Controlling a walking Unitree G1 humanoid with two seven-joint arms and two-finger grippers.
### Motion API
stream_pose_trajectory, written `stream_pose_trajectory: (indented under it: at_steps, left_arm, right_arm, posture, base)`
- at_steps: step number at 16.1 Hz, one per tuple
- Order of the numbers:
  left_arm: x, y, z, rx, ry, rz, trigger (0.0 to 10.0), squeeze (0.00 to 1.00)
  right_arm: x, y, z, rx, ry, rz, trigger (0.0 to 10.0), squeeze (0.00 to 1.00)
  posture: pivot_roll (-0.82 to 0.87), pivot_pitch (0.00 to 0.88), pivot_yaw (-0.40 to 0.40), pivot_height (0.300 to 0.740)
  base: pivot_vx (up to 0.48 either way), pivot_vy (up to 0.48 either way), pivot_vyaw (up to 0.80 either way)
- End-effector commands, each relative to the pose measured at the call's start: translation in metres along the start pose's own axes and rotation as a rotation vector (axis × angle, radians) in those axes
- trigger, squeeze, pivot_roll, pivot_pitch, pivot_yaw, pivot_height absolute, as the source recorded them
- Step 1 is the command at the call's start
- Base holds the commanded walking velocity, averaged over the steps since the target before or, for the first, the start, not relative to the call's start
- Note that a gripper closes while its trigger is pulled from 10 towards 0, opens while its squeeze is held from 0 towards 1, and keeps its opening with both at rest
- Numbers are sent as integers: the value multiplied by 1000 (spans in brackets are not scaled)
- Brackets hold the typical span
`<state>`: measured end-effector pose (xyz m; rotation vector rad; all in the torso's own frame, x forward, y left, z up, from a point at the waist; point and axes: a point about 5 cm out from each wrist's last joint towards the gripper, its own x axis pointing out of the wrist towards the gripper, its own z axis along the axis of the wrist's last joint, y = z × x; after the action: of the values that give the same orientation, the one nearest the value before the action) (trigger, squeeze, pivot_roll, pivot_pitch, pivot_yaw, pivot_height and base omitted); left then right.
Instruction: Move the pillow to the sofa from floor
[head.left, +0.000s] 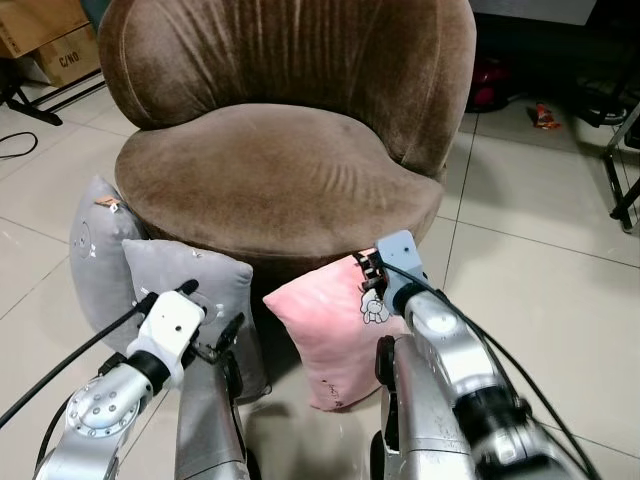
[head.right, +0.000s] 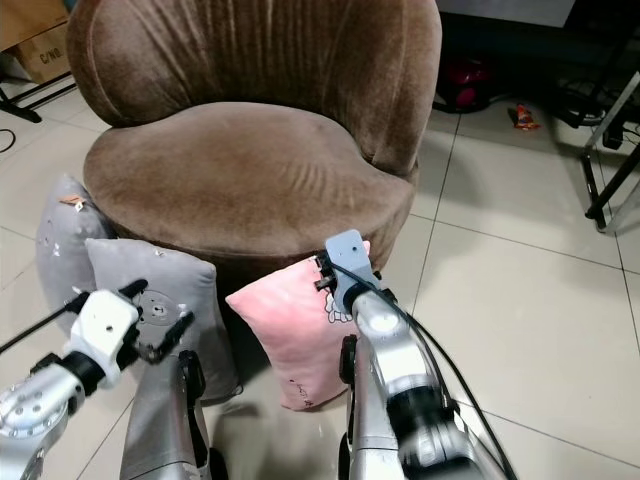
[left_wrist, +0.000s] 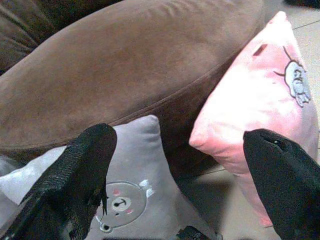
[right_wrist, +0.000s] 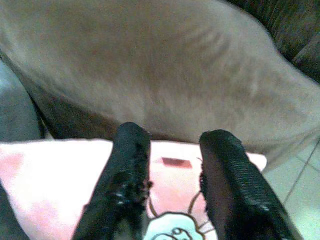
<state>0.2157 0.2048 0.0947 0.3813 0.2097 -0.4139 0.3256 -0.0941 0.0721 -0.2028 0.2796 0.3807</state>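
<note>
Right end effector (right_wrist: 172, 175) over pink pillow's (head.left: 325, 335) top edge.

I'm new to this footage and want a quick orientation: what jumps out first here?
A big brown velvet sofa chair dominates the middle, its seat bare. On the tiled floor, a bright pink pillow leans against its base, beside two grey pillows to the robot's left. The right gripper is over the pink pillow's top edge, fingers parted, while the left gripper is open in front of the nearer grey pillow.
</note>
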Motion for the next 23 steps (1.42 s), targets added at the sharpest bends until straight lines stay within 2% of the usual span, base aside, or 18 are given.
stream_pose_trajectory:
  at_steps: [1,2,3,5,6,8,9,10,11,13,14,15,16,17,20,23]
  left_arm:
    - [-1,1,4,18,-7,-8,10000,588]
    - [-2,2,5,22,-7,-7,10000,588]
    - [-8,3,7,29,-2,-4,10000,588]
    - [-24,0,7,30,23,-10,10000,592]
    - [-30,-2,5,28,40,-16,10000,592]
    - [-47,-6,7,32,72,-38,10000,588]
    - [-50,-7,8,33,81,-44,10000,588]
    - [-57,-10,10,33,88,-49,10000,592]
    - [-64,-11,12,32,96,-47,10000,592]
    - [-76,-13,16,30,118,-39,10000,588]
    - [-78,-13,17,32,124,-38,10000,588]
    - [-85,-13,21,38,134,-40,10000,588]
    - [-89,-14,23,39,141,-45,10000,588]
    - [-91,-15,25,36,147,-57,10000,592]
    - [-94,-18,25,36,160,-76,10000,592]
    - [-92,-18,26,33,160,-81,10000,592]
  right_arm:
    - [3,1,-1,-6,32,1,10000,1000]
    - [9,2,-3,32,70,-4,10000,1000]
    - [19,8,-6,128,155,-18,10000,1000]
    - [27,18,-8,231,223,-58,10000,1000]
    - [29,25,-7,261,228,-67,10000,1000]
    - [34,39,1,252,201,-66,10000,1000]
    - [34,40,2,254,198,-96,10000,1000]
    - [35,47,4,289,172,-77,10000,1000]
    - [35,53,5,312,157,-52,10000,0]
    - [36,60,9,348,131,-32,10000,0]
    - [36,61,8,345,137,-36,10000,0]
    - [35,63,4,305,165,-44,10000,0]
    - [35,65,3,301,169,-43,8588,0]
    - [35,66,3,303,173,-50,0,0]
    - [36,69,7,256,166,-52,0,0]
    - [37,68,8,255,167,-58,0,0]
  posture:
    - [-16,77,43,461]
    - [-4,88,37,461]
    - [23,134,24,461]
    - [41,202,1,461]
    - [42,226,-4,461]
    - [49,290,-10,461]
    - [52,304,-12,461]
    - [65,336,-18,461]
    - [75,353,-22,461]
    - [88,367,-22,461]
    - [93,373,-22,461]
    - [107,385,-17,461]
    - [115,392,-15,461]
    - [116,398,-13,461]
    - [114,395,-11,461]
    - [113,392,-12,461]
  base:
    - [0,0,0]
    - [0,0,0]
    - [0,0,0]
    - [0,0,0]
    - [0,0,0]
    - [0,0,0]
    - [0,0,0]
    - [0,0,0]
    - [0,0,0]
    - [0,0,0]
    - [0,0,0]
    - [0,0,0]
    - [0,0,0]
    - [0,0,0]
    - [0,0,0]
    - [0,0,0]
